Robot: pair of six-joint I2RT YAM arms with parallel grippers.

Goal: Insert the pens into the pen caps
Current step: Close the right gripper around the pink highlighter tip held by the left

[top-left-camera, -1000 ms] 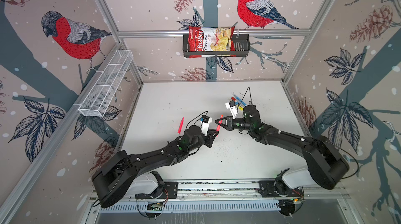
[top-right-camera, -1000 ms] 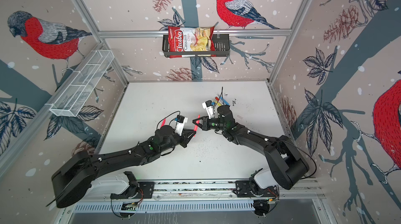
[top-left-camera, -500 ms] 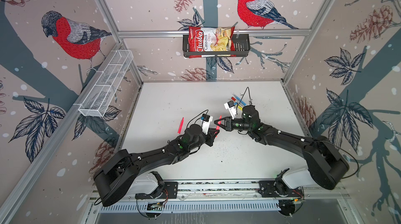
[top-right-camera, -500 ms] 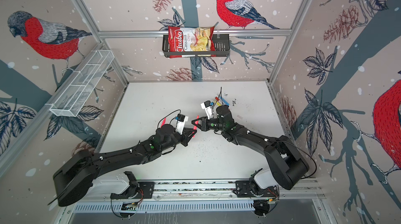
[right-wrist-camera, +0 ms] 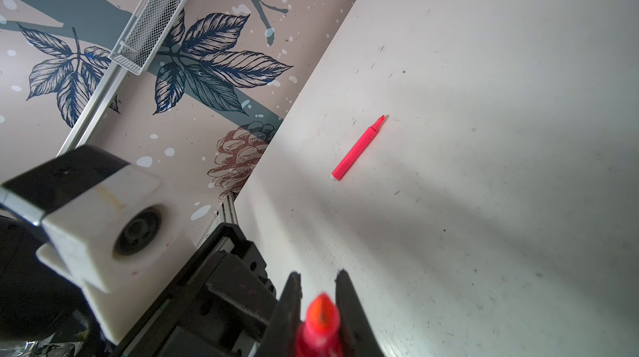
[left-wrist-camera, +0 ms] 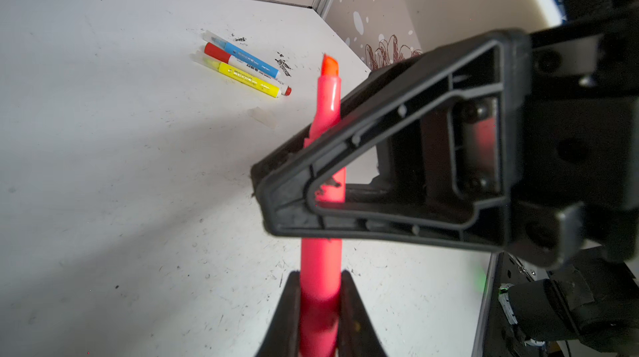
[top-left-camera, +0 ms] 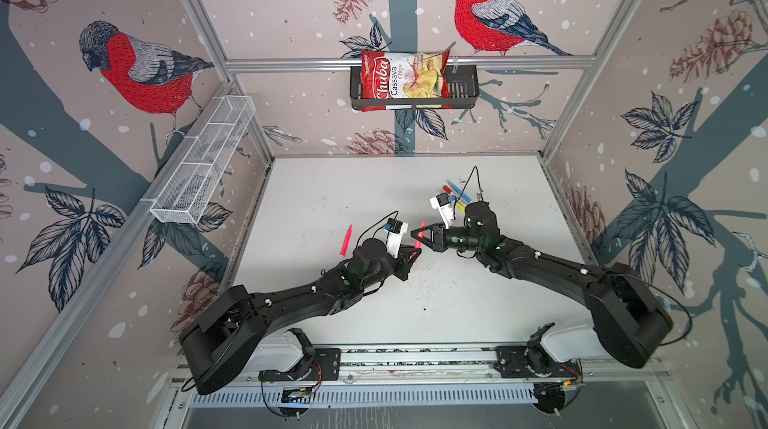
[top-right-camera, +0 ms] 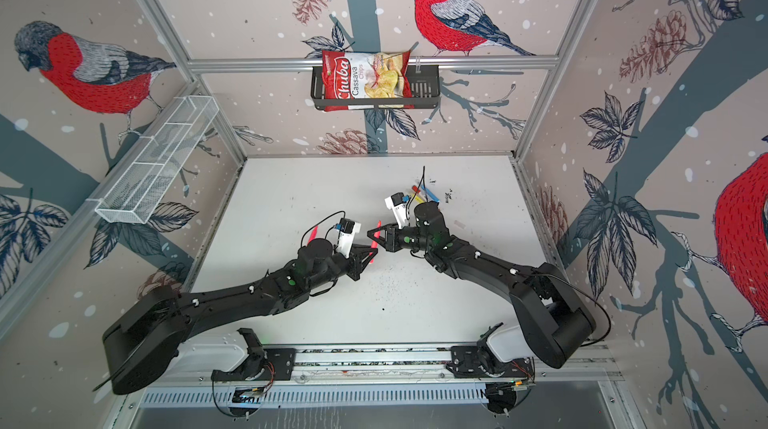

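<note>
An uncapped neon pink pen (top-left-camera: 419, 235) stands nearly upright above the table's middle, orange tip up, and both grippers hold it. My left gripper (left-wrist-camera: 320, 275) is shut on its lower barrel (left-wrist-camera: 320, 262). My right gripper (right-wrist-camera: 318, 274) is shut on its upper barrel, with the tip (right-wrist-camera: 321, 303) sticking out past the fingers. In both top views the two grippers (top-left-camera: 417, 254) (top-right-camera: 371, 235) meet at this pen. A second pink pen (right-wrist-camera: 359, 147) lies bare on the table to the left. A loose translucent pen cap (left-wrist-camera: 262, 117) lies near the capped blue, white-red and yellow pens (left-wrist-camera: 242, 61).
A white wire basket (top-left-camera: 203, 165) hangs on the left wall. A black rack with a chips bag (top-left-camera: 399, 79) hangs on the back wall. Black specks are scattered over the white table (top-left-camera: 332, 190). The arm bases sit on the front rail (top-left-camera: 415, 358).
My left gripper has closed the last bit onto the pen's lower barrel. The right gripper has kept its hold, and both arms have barely shifted.
</note>
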